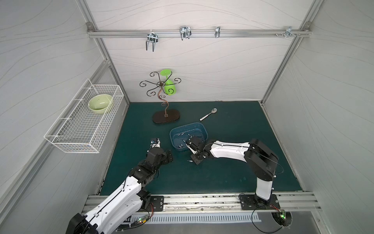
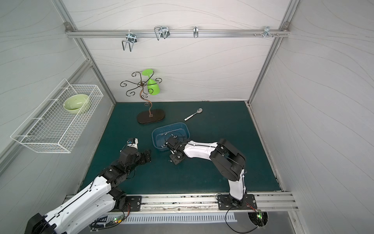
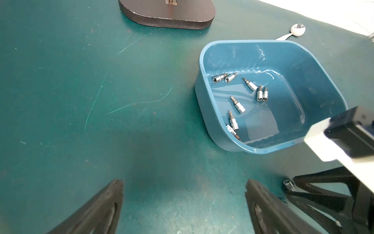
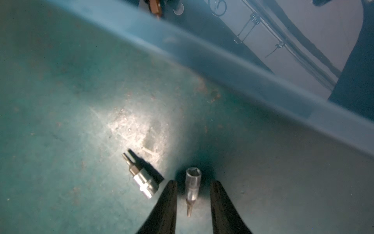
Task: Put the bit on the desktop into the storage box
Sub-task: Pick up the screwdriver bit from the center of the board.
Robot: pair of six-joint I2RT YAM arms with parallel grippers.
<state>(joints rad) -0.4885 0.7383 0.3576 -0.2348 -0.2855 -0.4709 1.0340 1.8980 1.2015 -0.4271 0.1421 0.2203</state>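
Observation:
My right gripper (image 4: 193, 181) is low over the dark teal desktop (image 1: 232, 162), just in front of the blue storage box (image 1: 202, 129). A silver bit (image 4: 193, 182) lies between its black fingers, with a gap on each side and its socket end poking past the tips. A second bit (image 4: 141, 180) lies on the desktop beside it. In both top views a bit (image 1: 189, 161) shows at that gripper (image 1: 195, 159). Several bits (image 3: 238, 106) lie inside the storage box (image 3: 202, 60). My left gripper (image 3: 185, 182) hovers wide open and empty over the desktop, left of the box.
A metal stand on a brown oval base (image 1: 166, 118) stands behind the box, with a green goblet (image 1: 169, 87) hanging from it. A metal spoon (image 1: 208, 114) lies at the back right. A wire basket (image 1: 85, 129) on the left wall holds a pale green bowl (image 1: 100, 103).

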